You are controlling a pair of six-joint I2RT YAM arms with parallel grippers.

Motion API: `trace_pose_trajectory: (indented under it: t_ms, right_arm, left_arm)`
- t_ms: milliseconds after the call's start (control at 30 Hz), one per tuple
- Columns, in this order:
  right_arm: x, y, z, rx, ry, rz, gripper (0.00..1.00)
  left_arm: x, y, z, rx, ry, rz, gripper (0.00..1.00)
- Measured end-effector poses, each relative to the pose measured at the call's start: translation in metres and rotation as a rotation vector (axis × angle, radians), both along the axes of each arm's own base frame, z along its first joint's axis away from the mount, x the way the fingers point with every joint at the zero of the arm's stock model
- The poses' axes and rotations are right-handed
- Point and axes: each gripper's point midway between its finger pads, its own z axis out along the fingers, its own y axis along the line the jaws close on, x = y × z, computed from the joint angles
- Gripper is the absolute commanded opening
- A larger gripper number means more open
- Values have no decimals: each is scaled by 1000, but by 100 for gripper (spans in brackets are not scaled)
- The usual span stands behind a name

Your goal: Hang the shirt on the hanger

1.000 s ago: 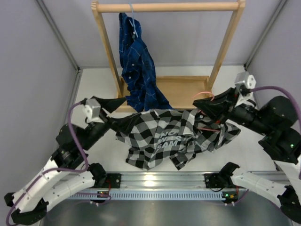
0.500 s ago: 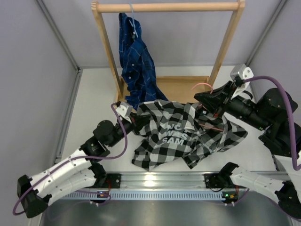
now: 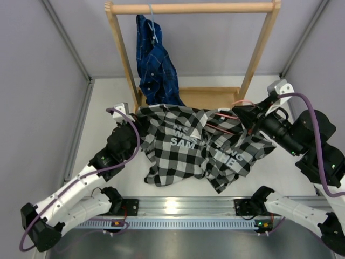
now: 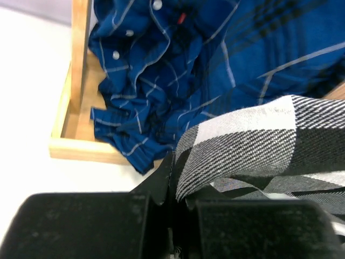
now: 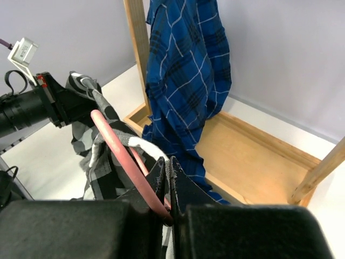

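Note:
The black-and-white checked shirt (image 3: pixel 186 148) hangs spread between my two grippers, its white lettering facing up. My left gripper (image 3: pixel 139 115) is shut on the shirt's upper left edge; in the left wrist view the checked cloth (image 4: pixel 248 140) comes out from between the closed jaws (image 4: pixel 175 175). My right gripper (image 3: pixel 241 111) is shut on the pink wire hanger (image 3: pixel 229 115), whose hook (image 3: pixel 243 102) curves behind it. In the right wrist view the pink wire (image 5: pixel 121 154) runs from the closed jaws (image 5: pixel 170 168) into the shirt (image 5: pixel 99 137). Most of the hanger is hidden under the fabric.
A wooden clothes rack (image 3: pixel 191 8) stands at the back with a tray-like base (image 3: pixel 213 100). A dark blue plaid shirt (image 3: pixel 156 67) hangs from its bar on a light blue hanger (image 3: pixel 152 19), its tail touching the base. A metal rail (image 3: pixel 178 208) runs along the near edge.
My left gripper was open at the shirt's left side, then closed on its edge and drew it to the left. The shirt is now stretched wider between the grippers.

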Motion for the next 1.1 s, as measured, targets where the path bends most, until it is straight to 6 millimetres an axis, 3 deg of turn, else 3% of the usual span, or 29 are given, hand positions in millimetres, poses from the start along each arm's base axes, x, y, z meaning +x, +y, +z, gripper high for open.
trace_pose_trajectory:
  t_ms: [67, 133, 200, 233, 267, 367, 433, 567, 667, 733, 800, 833, 1000, 1100]
  right_arm:
    - [1, -1, 0, -1, 1, -8, 0]
    - [3, 1, -1, -5, 5, -8, 0]
    - [6, 4, 3, -6, 5, -5, 0]
    - [8, 6, 7, -6, 2, -4, 0]
    - [11, 9, 11, -8, -1, -3, 0]
    - [17, 15, 23, -10, -10, 3, 0]
    - [21, 20, 33, -11, -15, 10, 0]
    - [21, 29, 48, -10, -18, 47, 0]
    - [14, 31, 47, -15, -13, 80, 0]
    - [8, 31, 43, -21, -6, 104, 0]
    - [2, 31, 36, -36, 6, 127, 0]
    - [0, 31, 33, -44, 7, 138, 0]
    - [-12, 30, 20, -79, 10, 187, 0]
    - [-18, 29, 13, -93, 9, 211, 0]
  left_arm:
    - [3, -2, -5, -1, 29, -5, 0]
    - [4, -8, -6, 2, 46, -30, 9]
    - [4, -16, -4, 13, 52, -73, 51]
    - [3, -19, -2, 17, 50, -94, 80]
    - [2, -22, 3, 20, 48, -112, 98]
    - [-6, -25, 28, 13, 12, -165, 98]
    - [-17, -26, 56, 9, -50, -218, 98]
    - [-58, -40, 147, 17, -262, -452, 98]
    - [-90, -66, 227, 75, -454, -681, 98]
    - [-104, -88, 260, 164, -560, -833, 98]
    - [-110, -110, 261, 265, -613, -978, 98]
    - [-111, -122, 249, 327, -620, -1059, 98]
    - [-108, -165, 157, 482, -474, -1431, 98]
    - [-108, -179, 115, 473, -364, -1572, 97]
